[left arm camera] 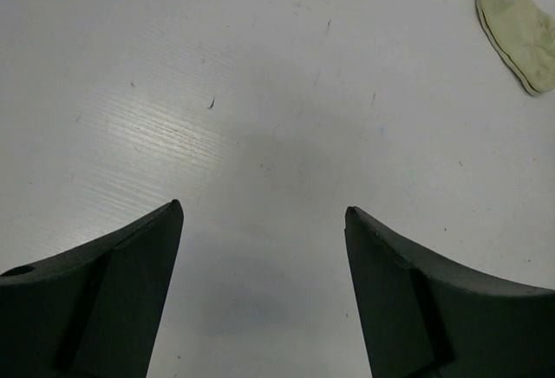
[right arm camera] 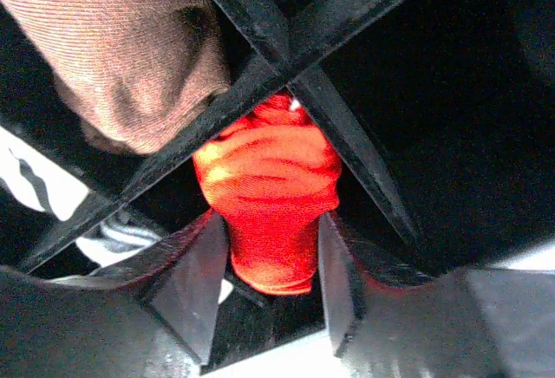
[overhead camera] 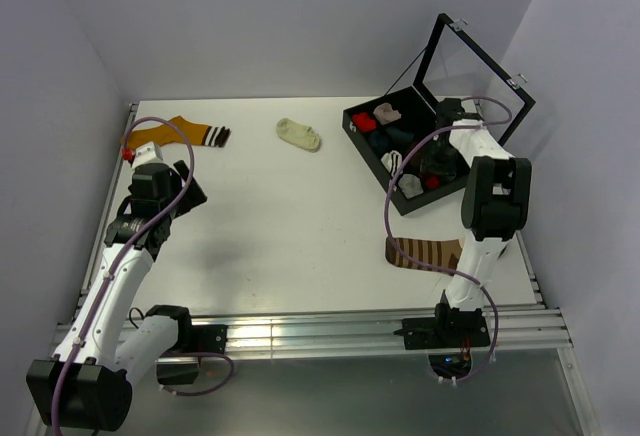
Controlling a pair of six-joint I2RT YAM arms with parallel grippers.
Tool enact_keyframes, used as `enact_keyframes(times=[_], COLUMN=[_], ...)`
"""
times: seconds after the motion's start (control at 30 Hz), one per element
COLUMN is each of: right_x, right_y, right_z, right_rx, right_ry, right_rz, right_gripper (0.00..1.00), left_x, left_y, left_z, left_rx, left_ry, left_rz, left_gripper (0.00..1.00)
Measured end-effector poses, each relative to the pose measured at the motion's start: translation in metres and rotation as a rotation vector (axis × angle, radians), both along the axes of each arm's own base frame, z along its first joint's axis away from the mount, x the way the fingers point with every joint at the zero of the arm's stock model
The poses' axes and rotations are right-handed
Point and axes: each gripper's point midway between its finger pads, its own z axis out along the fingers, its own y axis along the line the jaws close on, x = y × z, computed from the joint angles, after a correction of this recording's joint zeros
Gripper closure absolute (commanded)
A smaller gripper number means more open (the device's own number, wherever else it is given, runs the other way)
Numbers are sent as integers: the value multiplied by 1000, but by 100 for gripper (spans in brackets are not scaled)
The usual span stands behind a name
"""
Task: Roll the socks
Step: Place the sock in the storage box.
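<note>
My right gripper (overhead camera: pixel 437 168) reaches down into the black divided box (overhead camera: pixel 366 148). In the right wrist view its jaws (right arm camera: pixel 273 244) are partly open on both sides of a rolled red sock (right arm camera: pixel 269 183), which sits in a compartment under the crossed dividers. A dark brown sock with pale stripes (overhead camera: pixel 424 253) lies flat on the table by the right arm's base. A short cream ankle sock (overhead camera: pixel 299 134) lies flat at the table's far middle and shows in the left wrist view (left arm camera: pixel 520 27). My left gripper (overhead camera: pixel 158 161) is open and empty over bare table (left arm camera: pixel 264 213).
An orange sock with a dark striped cuff (overhead camera: pixel 176 133) lies at the far left, just beyond the left gripper. The box holds several rolled socks, one brown (right arm camera: pixel 121 57). Its glass lid (overhead camera: pixel 478 71) stands open at the back right. Walls close in the table on three sides.
</note>
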Motion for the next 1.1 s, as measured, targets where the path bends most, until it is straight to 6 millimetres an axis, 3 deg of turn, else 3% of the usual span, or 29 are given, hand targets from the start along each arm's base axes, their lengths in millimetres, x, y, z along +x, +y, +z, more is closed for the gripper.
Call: enact_keyframes(times=[0.2, 0.43, 0.47, 0.53, 0.63, 0.87, 1.1], right_x=[7, 20, 22, 25, 24, -8, -10], right_y=[-1, -3, -3, -3, -3, 2, 2], right_z=[18, 53, 57, 59, 52, 12, 0], right_rx=[-3, -8, -7, -4, 3, 22, 23], right_ry=[-41, -168, -183, -204, -201, -79, -52], right_rz=[-28, -69, -76, -87, -105, -164, -191], right_gripper=[49, 64, 70, 73, 74, 75, 75], left_x=[0, 0, 0, 0, 0, 0, 0], left_y=[0, 0, 0, 0, 0, 0, 0], left_z=[0, 0, 0, 0, 0, 0, 0], left_rx=[0, 0, 0, 0, 0, 0, 0], left_ry=[0, -1, -1, -1, -1, -1, -2], left_rz=[0, 0, 0, 0, 0, 0, 0], left_gripper=[19, 19, 19, 19, 20, 20, 20])
